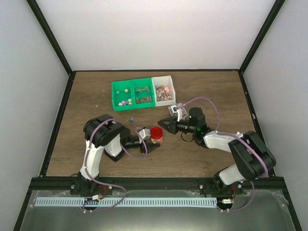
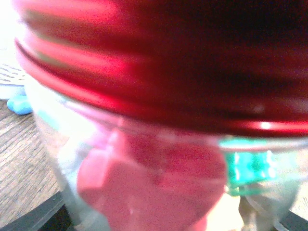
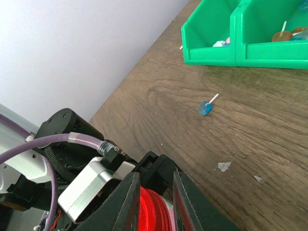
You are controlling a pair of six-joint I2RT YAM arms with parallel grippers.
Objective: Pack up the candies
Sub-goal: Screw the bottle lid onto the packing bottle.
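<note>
The step in hand looks like work on the lid, though whether it is being screwed on or taken off cannot be told. The jar [image 1: 157, 140] stands near the middle of the table with its red lid [image 1: 156, 132] on top. The left gripper [image 1: 152, 143] comes in from the jar's 8 o'clock and grasps its clear body. The right gripper [image 1: 162, 126] sits at the lid's 2 o'clock. In the right wrist view its jaws stand a little apart with the lid showing between them. Whether they press on the lid cannot be told.

The candies [image 1: 163, 94] lie heaped in the white bin [image 1: 169, 78] at the table's 12 o'clock. A few more sit in the green bins [image 1: 115, 94] at 11 o'clock. What the jar holds is too blurred to name. A blue lollipop [image 3: 205, 107] lies loose on the table at the jar's 10 o'clock.

The next move probably calls for the right jaws to settle squarely on the lid's rim. They would then turn it while the left arm holds the jar steady and upright.

No brand, label or writing can be read anywhere.
</note>
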